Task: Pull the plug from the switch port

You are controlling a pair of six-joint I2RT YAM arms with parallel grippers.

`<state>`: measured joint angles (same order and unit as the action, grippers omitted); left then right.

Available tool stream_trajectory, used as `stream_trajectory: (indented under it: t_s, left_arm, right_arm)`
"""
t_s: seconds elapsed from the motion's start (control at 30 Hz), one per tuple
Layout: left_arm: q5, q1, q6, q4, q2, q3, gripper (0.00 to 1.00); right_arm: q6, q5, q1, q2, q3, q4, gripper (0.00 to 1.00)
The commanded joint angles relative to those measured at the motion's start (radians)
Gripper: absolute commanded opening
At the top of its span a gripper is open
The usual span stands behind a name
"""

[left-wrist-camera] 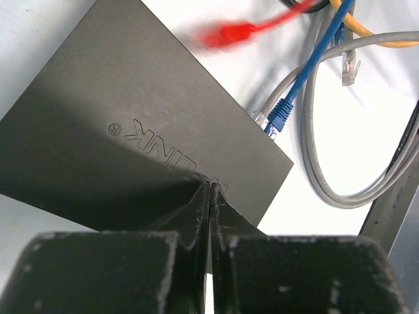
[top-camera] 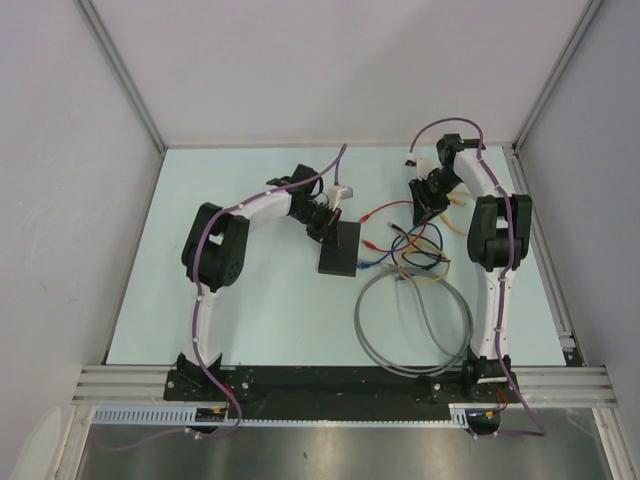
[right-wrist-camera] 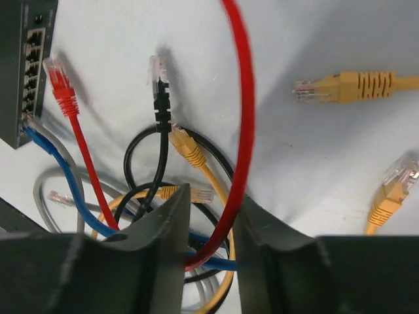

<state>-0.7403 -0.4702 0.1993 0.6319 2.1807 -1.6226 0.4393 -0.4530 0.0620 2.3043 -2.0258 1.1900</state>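
The switch (top-camera: 339, 250) is a flat matte-black box lying mid-table; it also shows in the left wrist view (left-wrist-camera: 131, 124) and the right wrist view (right-wrist-camera: 23, 65). My left gripper (left-wrist-camera: 209, 186) is shut, its tips resting on the switch's top near its edge (top-camera: 328, 225). A blue plug (left-wrist-camera: 280, 118) and a grey plug (left-wrist-camera: 260, 118) sit in the end ports. The red plug (right-wrist-camera: 60, 85) lies free on the table beside the port row, out of any socket. My right gripper (right-wrist-camera: 213, 196) is closing on the red cable (right-wrist-camera: 245, 124) between its fingers (top-camera: 425, 208).
Loose yellow plugs (right-wrist-camera: 340, 85) and a black plug (right-wrist-camera: 160, 91) lie right of the switch in a tangle of cables. A grey cable coil (top-camera: 415, 320) lies near the right arm's base. White walls enclose the table.
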Motion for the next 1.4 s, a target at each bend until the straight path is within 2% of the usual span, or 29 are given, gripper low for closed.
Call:
stream_trajectory:
  t_s: [0.0,0.1,0.13,0.17,0.2,0.27,0.33,0.4,0.43,0.53,0.6,0.63,0.67,0.7,0.73,0.83,0.93,0.97,1.0,1.03,1.07,1.1,1.13,1.17,1.2,1.27,1.37]
  left_arm:
    - [0.127,0.007,0.026,0.02,0.076,0.021,0.02]
    - [0.131,0.01,0.028,0.02,0.077,0.023,0.02]
    - [0.131,0.011,0.028,0.019,0.079,0.024,0.02]
    - [0.13,0.013,0.026,0.018,0.079,0.024,0.02]
    - [0.128,0.016,0.028,0.02,0.079,0.026,0.02]
    - [0.127,0.021,0.026,0.022,0.082,0.024,0.02]
    - [0.124,0.024,0.028,0.023,0.083,0.021,0.02]
    - [0.124,0.024,0.029,0.023,0.083,0.021,0.02]
    - [0.122,0.024,0.028,0.025,0.083,0.021,0.02]
    - [0.107,0.025,0.031,0.035,0.067,0.017,0.06]
    - [0.095,0.03,0.034,0.037,0.032,0.018,0.1]
    - [0.085,0.031,0.037,0.034,0.016,0.023,0.13]
    - [0.082,0.034,0.04,0.023,-0.002,0.044,0.16]
    - [0.075,0.039,0.064,0.02,-0.028,0.059,0.18]
    - [0.073,0.042,0.083,0.015,-0.076,0.078,0.19]
    - [0.07,0.048,0.158,-0.009,-0.168,0.154,0.21]
    - [0.044,0.05,0.215,-0.017,-0.212,0.207,0.22]
    - [0.026,0.048,0.241,-0.011,-0.234,0.223,0.2]
    - [0.018,0.047,0.252,-0.008,-0.242,0.23,0.16]
    - [0.007,0.047,0.27,0.0,-0.251,0.234,0.06]
    - [-0.004,0.039,0.325,0.035,-0.254,0.239,0.01]
    - [-0.036,0.035,0.359,0.055,-0.257,0.242,0.0]
    - [-0.048,0.027,0.395,0.081,-0.265,0.248,0.0]
    - [-0.051,0.01,0.451,0.083,-0.283,0.268,0.0]
    - [-0.048,0.002,0.472,0.086,-0.289,0.276,0.0]
    - [-0.056,-0.014,0.532,0.107,-0.279,0.271,0.0]
    - [-0.036,-0.048,0.584,0.16,-0.243,0.231,0.0]
  right_arm:
    - [0.028,0.017,-0.001,-0.025,-0.071,0.033,0.31]
    - [0.134,0.048,-0.007,0.018,-0.201,0.143,0.23]
    - [0.163,0.063,-0.01,0.044,-0.253,0.24,0.2]
    - [0.211,0.098,-0.01,0.087,-0.351,0.281,0.19]
    - [0.223,0.12,-0.02,0.104,-0.382,0.304,0.18]
    - [0.269,0.192,-0.033,0.116,-0.416,0.318,0.18]
    - [0.292,0.252,-0.039,0.107,-0.396,0.26,0.2]
    - [0.303,0.324,-0.042,0.09,-0.358,0.208,0.3]
    - [0.302,0.33,-0.042,0.083,-0.352,0.163,0.41]
    - [0.277,0.26,-0.042,0.032,-0.359,0.093,0.59]
    - [0.241,0.104,-0.05,-0.02,-0.355,0.054,0.63]
    - [0.19,0.039,-0.054,-0.096,-0.296,-0.054,0.64]
    - [0.14,-0.105,-0.086,-0.15,-0.245,-0.132,0.67]
    - [0.086,-0.177,-0.094,-0.199,-0.182,-0.223,0.89]
    - [-0.03,-0.235,-0.099,-0.289,-0.028,-0.401,1.0]
    - [-0.132,-0.358,-0.065,-0.351,0.128,-0.608,1.0]
    - [-0.071,-0.447,0.031,-0.295,0.127,-0.491,0.99]
    - [-0.023,-0.485,0.054,-0.243,0.101,-0.45,0.97]
    - [-0.014,-0.498,0.085,-0.217,0.09,-0.381,0.9]
    - [-0.022,-0.512,0.1,-0.192,0.082,-0.36,0.86]
    - [-0.039,-0.533,0.108,-0.154,0.094,-0.356,0.79]
    - [-0.08,-0.549,0.114,-0.146,0.12,-0.395,0.65]
    - [-0.144,-0.543,0.116,-0.143,0.149,-0.447,0.59]
    - [-0.221,-0.541,0.113,-0.137,0.194,-0.481,0.55]
    - [-0.244,-0.539,0.113,-0.132,0.205,-0.534,0.5]
    - [-0.273,-0.52,0.114,-0.118,0.207,-0.54,0.42]
    - [-0.298,-0.498,0.114,-0.106,0.214,-0.546,0.42]
